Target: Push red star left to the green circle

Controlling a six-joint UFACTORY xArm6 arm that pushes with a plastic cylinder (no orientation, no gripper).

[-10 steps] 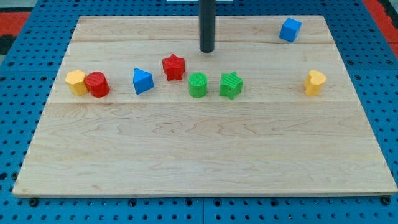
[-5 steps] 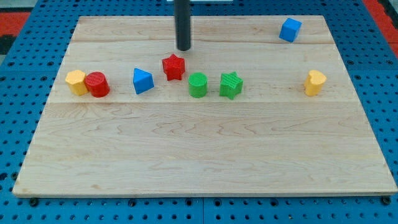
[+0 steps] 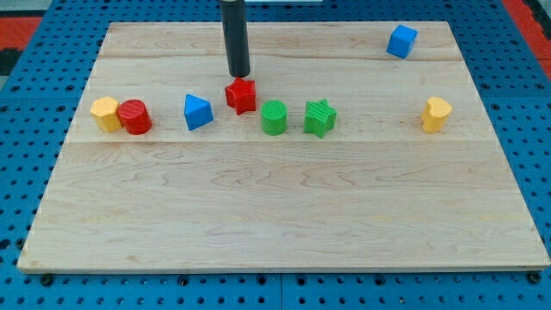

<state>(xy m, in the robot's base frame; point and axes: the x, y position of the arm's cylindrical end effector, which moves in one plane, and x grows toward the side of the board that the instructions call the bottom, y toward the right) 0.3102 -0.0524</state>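
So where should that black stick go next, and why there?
Probably a short push toward the view's bottom. My tip sits just above the red star, at its upper edge, and the star lies up and left of the green circle. Nudging it down should bring it level with the circle, on its left.

Bright, even light; sharp pic (faint shadows)

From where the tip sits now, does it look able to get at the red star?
Probably yes: my tip is just above the red star, at its upper edge, with nothing between them. The blue triangle and green circle flank the star.
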